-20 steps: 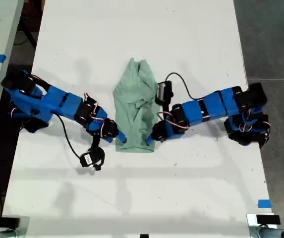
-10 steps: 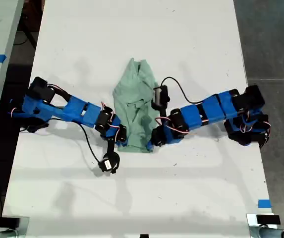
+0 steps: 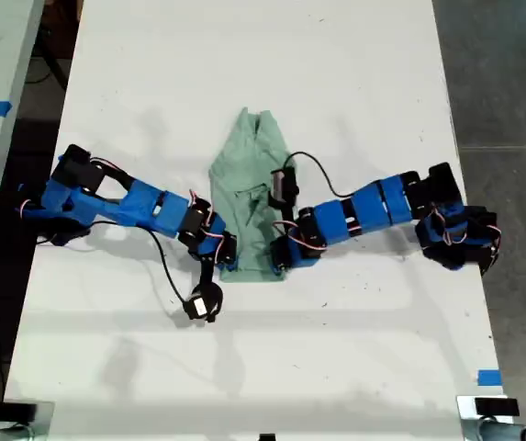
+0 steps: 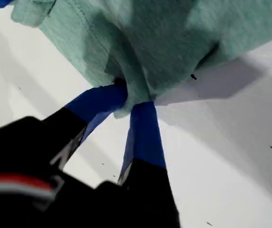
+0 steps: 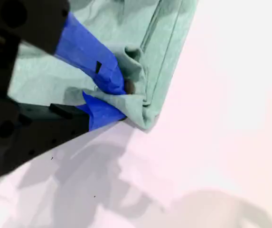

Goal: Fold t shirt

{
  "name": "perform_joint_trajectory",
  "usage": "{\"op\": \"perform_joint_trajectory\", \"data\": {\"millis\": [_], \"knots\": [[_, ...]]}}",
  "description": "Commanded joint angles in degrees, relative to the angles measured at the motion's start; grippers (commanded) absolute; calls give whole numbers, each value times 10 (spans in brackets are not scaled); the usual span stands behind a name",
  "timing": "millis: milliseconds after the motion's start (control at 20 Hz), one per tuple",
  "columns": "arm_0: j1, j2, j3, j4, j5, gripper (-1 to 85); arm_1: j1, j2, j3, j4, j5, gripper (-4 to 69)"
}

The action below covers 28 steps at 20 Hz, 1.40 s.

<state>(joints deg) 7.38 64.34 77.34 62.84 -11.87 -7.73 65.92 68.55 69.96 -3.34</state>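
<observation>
The t shirt (image 3: pixel 251 179), pale mint green and wrinkled, lies as a narrow strip in the middle of the white table. My first gripper (image 3: pixel 229 262) reaches in from the exterior view's left and is shut on the t shirt's near corner on that side; its wrist view shows the blue fingertips (image 4: pixel 143 111) pinching the t shirt (image 4: pixel 164 42). From the exterior view's right, my second gripper (image 3: pixel 279 262) is shut on the other near corner. There its gripper (image 5: pixel 124 100) clamps a bunched fold of the t shirt (image 5: pixel 126 19) beside the hem.
The white table (image 3: pixel 244 367) runs well past the shirt on all sides. A small black camera (image 3: pixel 203 303) hangs on a cable beside the first arm. Blue tape (image 3: pixel 488 377) marks the table's edge at the exterior view's lower right. Dark floor lies beyond that edge.
The first arm stretched toward the shirt and its gripper settled on the near corner. The second arm's wrist slid toward the exterior view's left, over the cloth. The shirt's near edge bunched slightly.
</observation>
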Motion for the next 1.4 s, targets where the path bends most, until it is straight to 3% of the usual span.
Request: {"op": "perform_joint_trajectory", "data": {"millis": [0, 200, 450, 700, 1000, 1050, 1100, 1150, 1200, 1350], "knots": [[6, -1, -12, 0, 14, 0, -11, 2, -17, 27, 25, 15], [61, 18, -105, 76, 18, 0, -61, 25, -126, 115, 45, 15], [63, 155, -136, 109, 37, 0, -69, 109, -218, 98, -21, 15], [-105, 240, -117, 206, 106, 0, 88, 187, -160, 84, -101, 15], [-314, 238, -115, 244, 194, 0, 273, 153, -158, 44, -206, 14], [-337, 243, -115, 249, 201, 0, 293, 152, -161, 37, -220, 25], [-353, 250, -115, 253, 203, 51, 308, 153, -167, 36, -236, 86], [-365, 253, -121, 258, 214, 178, 318, 156, -178, 44, -249, 205], [-374, 258, -127, 265, 224, 218, 329, 166, -180, 56, -255, 269], [-413, 307, -126, 285, 248, 220, 366, 230, -180, 104, -269, 302]]}}
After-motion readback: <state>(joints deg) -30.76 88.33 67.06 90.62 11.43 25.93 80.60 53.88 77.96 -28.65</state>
